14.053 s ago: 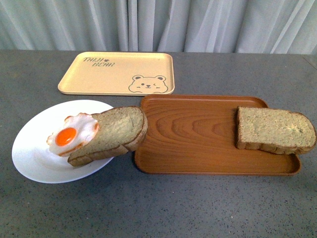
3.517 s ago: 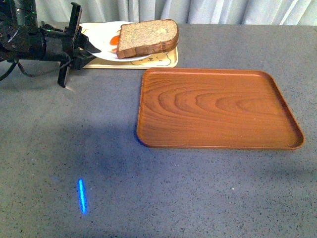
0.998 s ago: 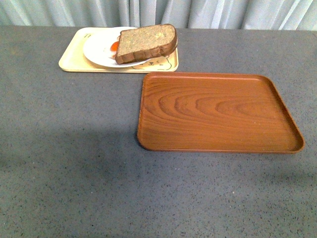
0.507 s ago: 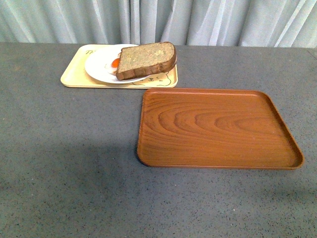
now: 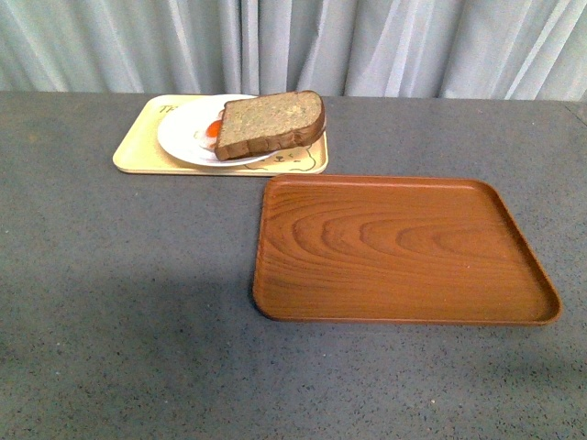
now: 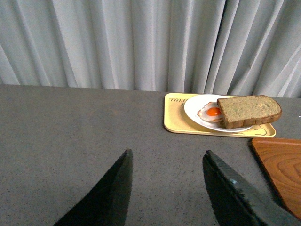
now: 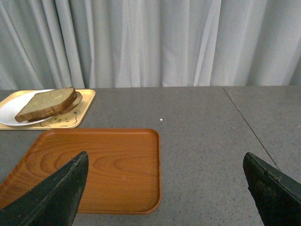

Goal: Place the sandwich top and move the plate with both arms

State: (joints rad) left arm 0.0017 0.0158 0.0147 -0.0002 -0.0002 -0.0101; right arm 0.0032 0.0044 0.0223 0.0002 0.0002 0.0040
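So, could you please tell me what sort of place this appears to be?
Probably a staged test bench, not a kitchen: a bare grey table, a pleated curtain as backdrop, and only two trays and a plate of food.

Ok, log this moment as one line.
brown wholemeal bread slice: on round white plate | plate: on cream bear tray | wood-grain tray: bare | left gripper: open | right gripper: open

On my grey bench [image 5: 128, 302], a brown wood-grain tray [image 5: 394, 252] lies near me; a cream bear-print tray [image 5: 138, 151] sits beyond, before pale curtains [image 5: 367, 46].
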